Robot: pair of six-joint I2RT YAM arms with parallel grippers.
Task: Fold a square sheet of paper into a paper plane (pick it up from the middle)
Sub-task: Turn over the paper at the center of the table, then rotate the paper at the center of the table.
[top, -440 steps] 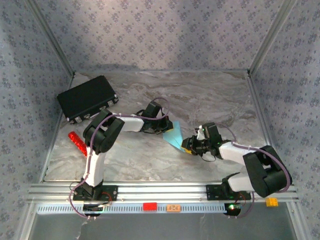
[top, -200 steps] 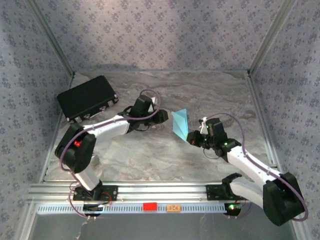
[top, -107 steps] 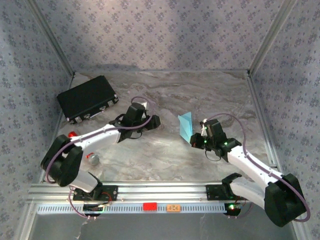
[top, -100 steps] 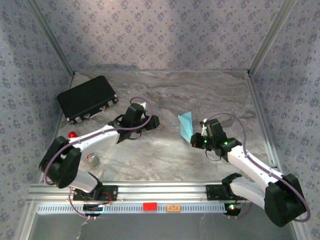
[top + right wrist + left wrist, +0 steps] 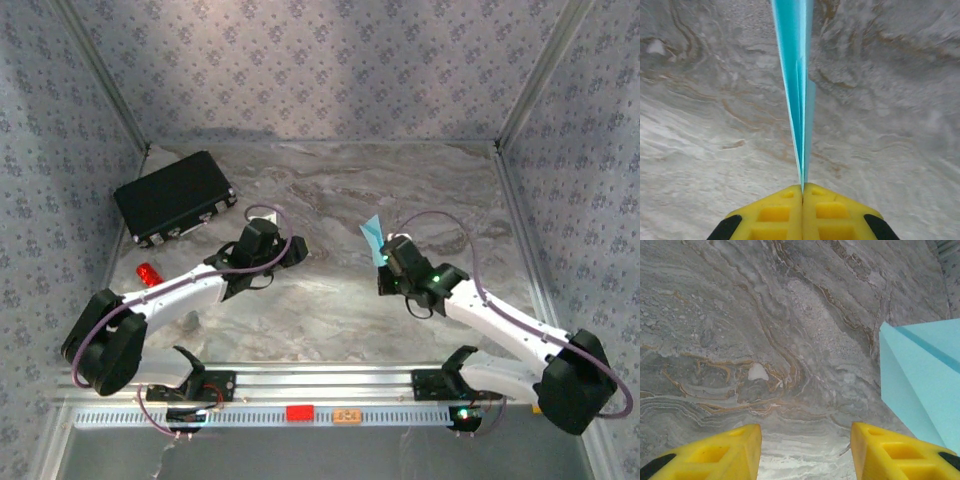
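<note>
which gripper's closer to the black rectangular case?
Left. The left gripper sits off the near-right corner of the black rectangular case, not touching; the right gripper is further right, jaws shut on the folded light cyan-blue paper.

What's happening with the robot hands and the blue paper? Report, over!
Right gripper shut on the paper plane, pinching its edge. Left gripper open, empty, near it. Black case and red stick far left, not in the way. Over.

Left arm (image 5: 190, 285) extended low, angled inward. Left tool (image 5: 805, 440): yellow fingers (image 5: 730, 450) parted. Right arm (image 5: 500, 320) extended forward and inward. Right tool (image 5: 802, 192): jaws pressed together, pinching a folded light cyan-blue paper sheet (image 5: 796, 75) edge-on.
</note>
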